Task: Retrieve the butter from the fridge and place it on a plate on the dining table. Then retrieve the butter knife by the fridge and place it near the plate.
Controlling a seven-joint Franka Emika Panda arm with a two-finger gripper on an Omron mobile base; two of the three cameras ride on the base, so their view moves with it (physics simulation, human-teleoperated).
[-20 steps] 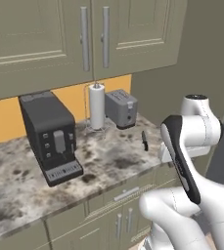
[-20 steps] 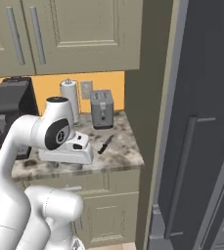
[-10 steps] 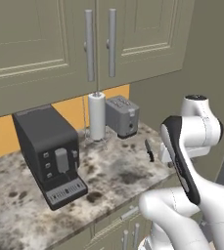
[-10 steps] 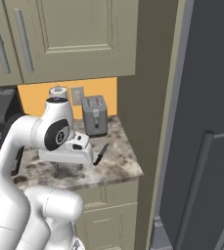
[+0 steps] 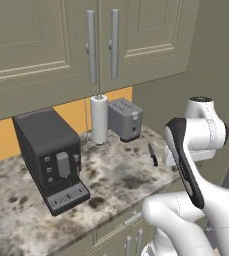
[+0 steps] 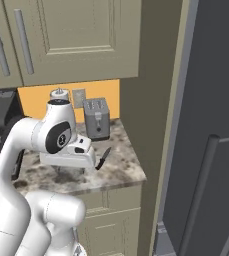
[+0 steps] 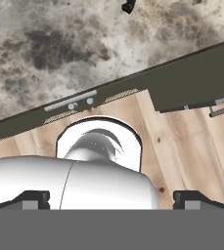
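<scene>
Left to right on the speckled grey-brown marble surface [image 5: 121, 180]: boxy black coffee machine [image 5: 50, 158], white paper towel roll on a wire stand [image 5: 99, 119], grey two-slot toaster [image 5: 125, 119], then the slim black-handled butter knife [image 5: 152, 154] lying flat near the front right corner, just ahead of the toaster, apart from it. Right base view puts the knife just beside the arm's white wrist. Tall dark grey fridge door with long vertical bar handle [image 6: 206, 165] fills the far right. Claw [image 7: 111, 201] open wide, both tips far apart, empty, looking down at wood floor [image 7: 191, 146] and cabinet front; end of the knife's black handle at that view's top edge.
</scene>
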